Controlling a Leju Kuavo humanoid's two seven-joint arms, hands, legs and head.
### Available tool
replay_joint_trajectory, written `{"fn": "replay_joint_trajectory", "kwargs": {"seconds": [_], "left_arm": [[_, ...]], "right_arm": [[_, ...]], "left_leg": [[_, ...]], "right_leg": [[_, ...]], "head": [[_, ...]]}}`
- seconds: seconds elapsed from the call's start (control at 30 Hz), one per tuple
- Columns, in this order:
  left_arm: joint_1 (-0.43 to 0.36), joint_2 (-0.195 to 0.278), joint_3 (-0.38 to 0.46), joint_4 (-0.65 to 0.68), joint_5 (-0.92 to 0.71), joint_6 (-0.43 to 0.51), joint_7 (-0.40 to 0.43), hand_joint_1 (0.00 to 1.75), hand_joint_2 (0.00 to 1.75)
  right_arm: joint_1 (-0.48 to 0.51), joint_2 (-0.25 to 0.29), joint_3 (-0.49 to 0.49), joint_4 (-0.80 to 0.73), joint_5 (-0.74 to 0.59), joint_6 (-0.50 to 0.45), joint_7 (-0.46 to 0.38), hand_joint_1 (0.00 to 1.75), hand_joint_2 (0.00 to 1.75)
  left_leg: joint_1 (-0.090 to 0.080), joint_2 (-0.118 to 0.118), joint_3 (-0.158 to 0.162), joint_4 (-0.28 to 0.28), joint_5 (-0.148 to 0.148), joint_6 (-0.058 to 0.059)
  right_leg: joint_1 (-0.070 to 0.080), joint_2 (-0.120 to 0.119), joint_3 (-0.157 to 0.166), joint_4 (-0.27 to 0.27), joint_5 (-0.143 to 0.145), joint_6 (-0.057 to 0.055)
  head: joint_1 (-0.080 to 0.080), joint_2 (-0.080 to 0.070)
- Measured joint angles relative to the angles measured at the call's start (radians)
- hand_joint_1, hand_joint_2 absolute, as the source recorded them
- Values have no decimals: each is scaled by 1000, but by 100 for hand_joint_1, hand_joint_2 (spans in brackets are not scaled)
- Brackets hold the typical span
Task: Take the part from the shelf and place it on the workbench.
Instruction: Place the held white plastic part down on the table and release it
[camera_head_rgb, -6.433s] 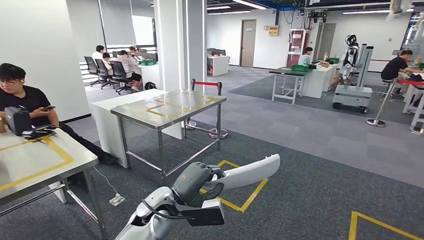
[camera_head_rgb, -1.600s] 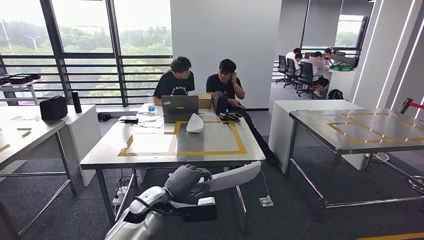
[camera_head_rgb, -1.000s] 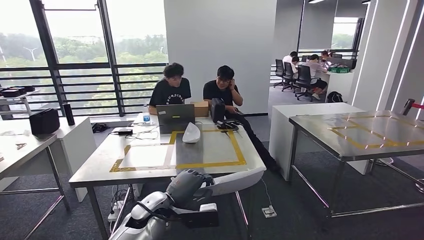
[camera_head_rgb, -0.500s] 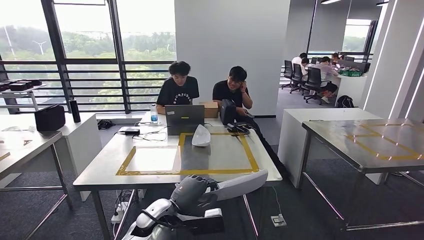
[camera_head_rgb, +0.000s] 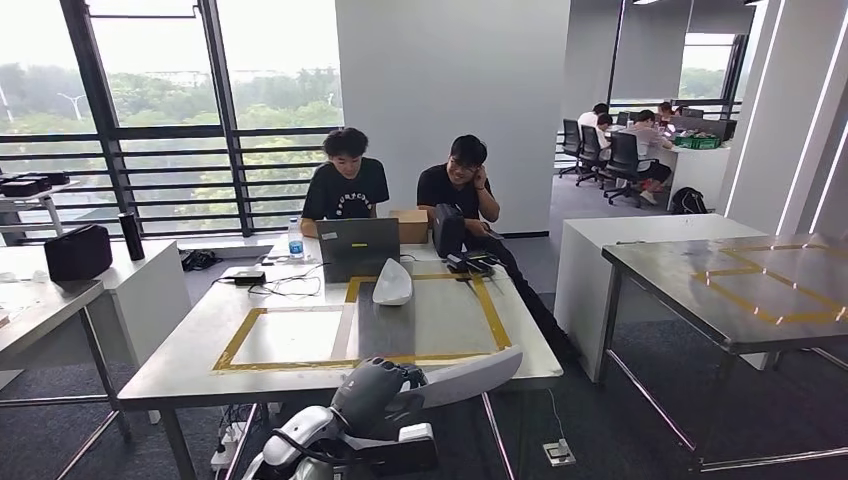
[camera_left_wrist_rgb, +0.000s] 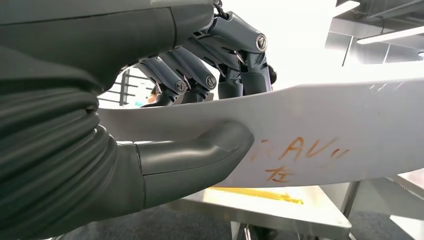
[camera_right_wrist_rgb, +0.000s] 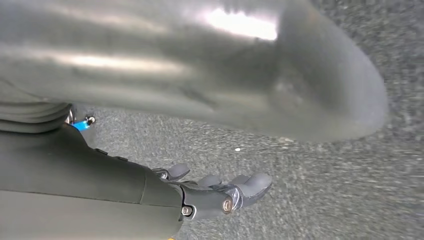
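Left hand (camera_head_rgb: 372, 392) grips the part (camera_head_rgb: 462, 371), a long white curved panel, near one of its ends: in the left wrist view the thick grey thumb (camera_left_wrist_rgb: 200, 150) presses against the panel's marked face, just beside some orange handwriting, while the darker fingers (camera_left_wrist_rgb: 200, 75) wrap over its upper edge from the other side. From the hand (camera_left_wrist_rgb: 100, 130) the part (camera_left_wrist_rgb: 325, 135) runs out away from the wrist, its free end well clear of the fingers and held in the air. Seen from the head, that free end hangs at the near edge of the desk (camera_head_rgb: 180, 355), at about the height of the desk top, and whether it touches the edge cannot be told. Beyond the hand, on the desk, lies a yellow tape rectangle (camera_head_rgb: 495, 325), and at its far side rests a second white part (camera_head_rgb: 392, 284) in front of a laptop (camera_head_rgb: 358, 245). Two people (camera_head_rgb: 345, 190) sit behind the desk, past the laptop. Right hand (camera_right_wrist_rgb: 220, 192) hangs over grey carpet (camera_right_wrist_rgb: 325, 200), its fingers loosely spread and holding nothing.
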Motion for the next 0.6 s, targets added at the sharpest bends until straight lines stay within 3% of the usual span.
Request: {"fn": "replay_joint_trajectory", "kwargs": {"seconds": [0.03,0.13,0.17,0.23,0.3,0.33,0.37,0.4,0.5,0.53,0.6], "left_arm": [[0,0,0,0,0,-1,-1,175,175],[-1,2,4,-1,2,-3,-7,175,175],[-2,3,6,-1,2,-2,-10,175,175],[-4,5,11,0,2,0,-16,175,175],[-1,7,14,2,2,1,-20,175,175],[2,8,15,4,2,1,-20,175,175],[3,11,16,6,1,2,-19,175,175],[4,13,16,8,0,2,-17,175,175],[3,27,17,17,-1,2,-4,175,175],[2,35,18,19,-2,3,-1,175,175],[-1,55,21,22,-5,7,3,175,175]], "right_arm": [[0,1,0,0,2,0,5,0,0],[0,6,0,0,10,1,18,0,0],[0,7,0,0,12,2,21,0,0],[-1,9,0,0,14,3,29,0,0],[0,11,-1,0,15,3,36,0,0],[1,11,-2,0,15,3,38,0,0],[2,11,-4,0,15,3,39,0,0],[3,11,-6,0,16,4,38,0,0],[4,11,-10,0,27,6,23,0,0],[4,11,-10,0,33,7,10,0,0],[2,12,-10,1,45,6,-19,0,0]], "left_leg": [[-1,1,10,-32,21,5],[0,-2,42,-49,23,30],[0,-2,56,-52,23,39],[0,-1,78,-52,12,51],[-3,-4,93,-52,-4,54],[-4,-6,102,-52,-13,54],[-5,-7,114,-51,-24,54],[-5,-8,127,-51,-35,52],[-8,-8,162,-51,-69,42],[-8,-8,170,-53,-80,35],[-10,-10,185,-47,-84,20]], "right_leg": [[1,0,9,-1,-12,7],[2,-1,30,21,-13,26],[1,-2,20,52,-13,30],[-1,-4,-39,153,-41,34],[-1,-4,-126,255,-96,36],[-1,-4,-158,275,-115,37],[0,-4,-175,263,-115,35],[0,-4,-176,220,-91,33],[9,-5,-143,45,58,18],[13,-5,-132,15,86,13],[14,-3,-110,-1,91,1]], "head": [[0,0],[0,0],[1,0],[3,0],[4,0],[4,0],[5,0],[5,0],[5,0],[6,0],[5,0]]}}
